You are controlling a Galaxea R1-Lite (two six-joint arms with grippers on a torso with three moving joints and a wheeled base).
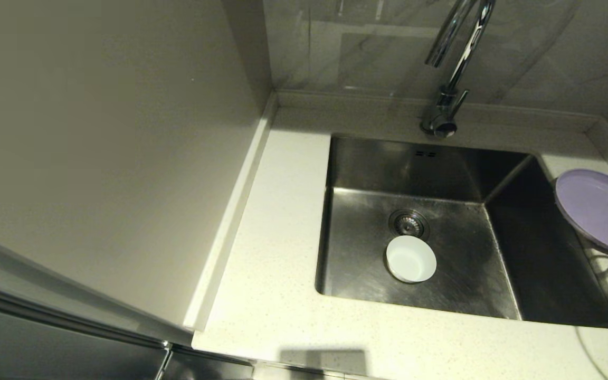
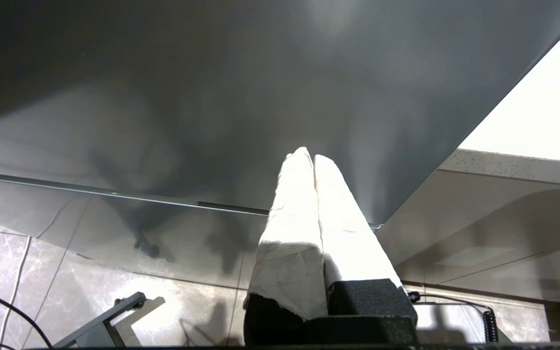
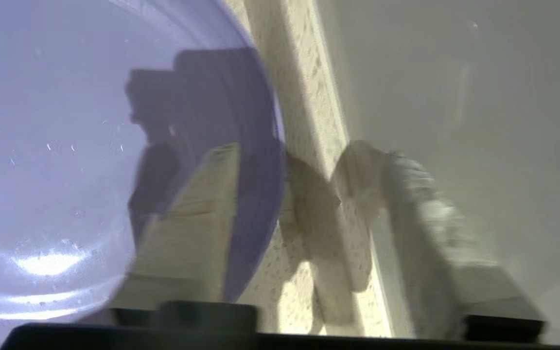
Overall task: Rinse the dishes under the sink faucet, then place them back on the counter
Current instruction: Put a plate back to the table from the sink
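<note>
Brushed steel walls of the square sink (image 1: 462, 174) surround a small round white bowl (image 1: 411, 258) just beside the strainer drain (image 1: 408, 223). On the speckled counter (image 1: 277, 264) right of it rests the glossy lilac plate (image 1: 591, 208), its rim between the right gripper's (image 3: 304, 180) spread fingers. Left gripper (image 2: 309, 160) hangs parked, fingers pressed together.

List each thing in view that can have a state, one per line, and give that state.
Sink faucet: no water running.
White bowl: upright in the sink, empty.
Lilac plate: on the counter, rim overhanging the sink.
Left gripper: shut, empty.
Right gripper: open, astride the plate's rim.
</note>
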